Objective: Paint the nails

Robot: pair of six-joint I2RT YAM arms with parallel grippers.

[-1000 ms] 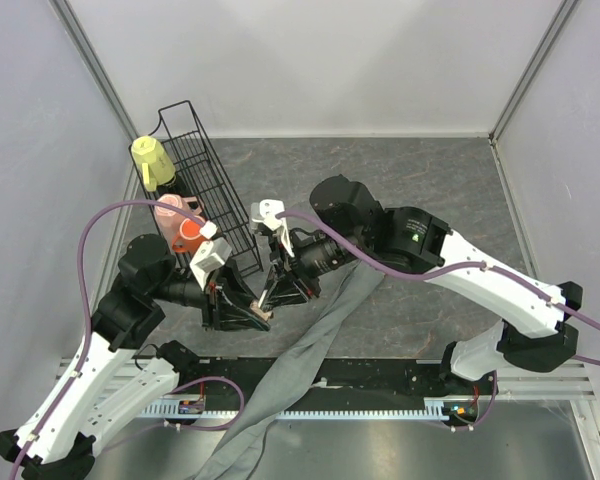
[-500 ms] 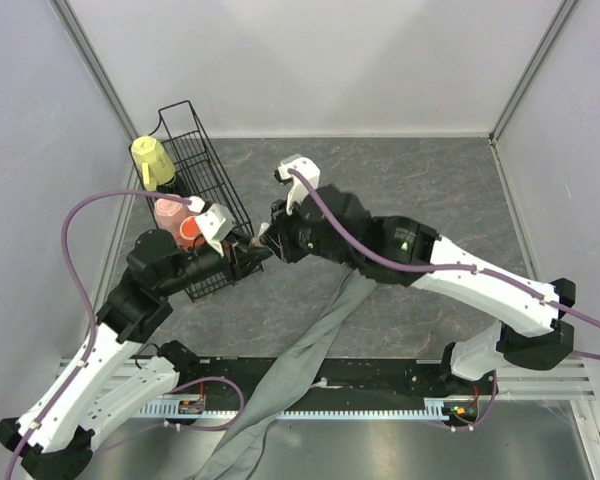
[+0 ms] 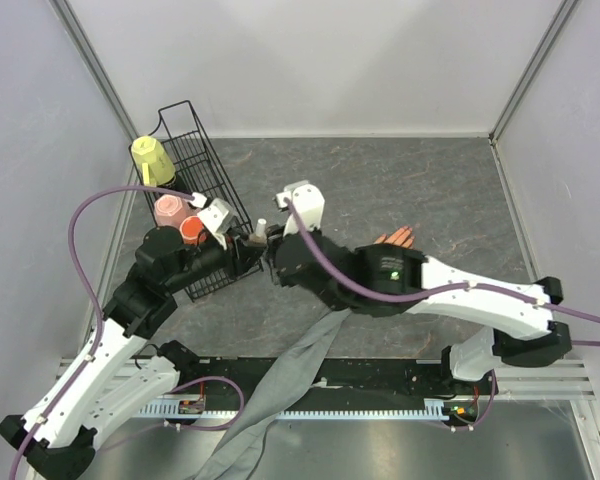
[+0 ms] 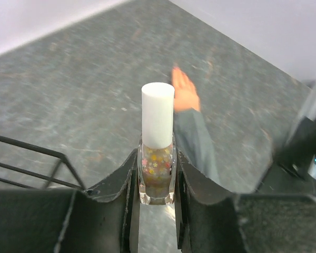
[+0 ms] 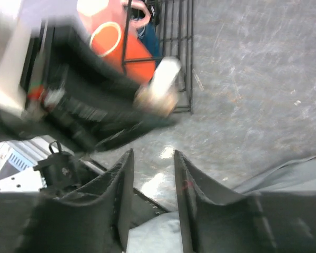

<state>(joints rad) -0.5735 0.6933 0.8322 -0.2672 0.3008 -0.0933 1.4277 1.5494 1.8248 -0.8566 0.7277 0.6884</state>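
Left tool (image 4: 157, 158) is clenched on the nail polish bottle (image 4: 157, 176); the bottle stands upright between its fingers, white cap (image 4: 158, 113) on, glittery flecks showing through the glass. Right tool (image 5: 151, 176) is released; its fingers stand apart with only bare bench (image 5: 242, 79) in the gap, and the bottle shows blurred just ahead of it. From above I see both tools close together, beside the near end of the black wire rack (image 3: 195, 150); an orange cup (image 3: 190, 231) and a yellow cup (image 3: 152, 160) sit in that rack. The mannequin hand (image 3: 395, 238) lies flat on the bench, peeking out past the right arm, well apart from both tools; its grey sleeve (image 3: 300, 365) trails under that arm toward the near edge. The nails (image 4: 177, 74) are too blurred for me to judge their colour.
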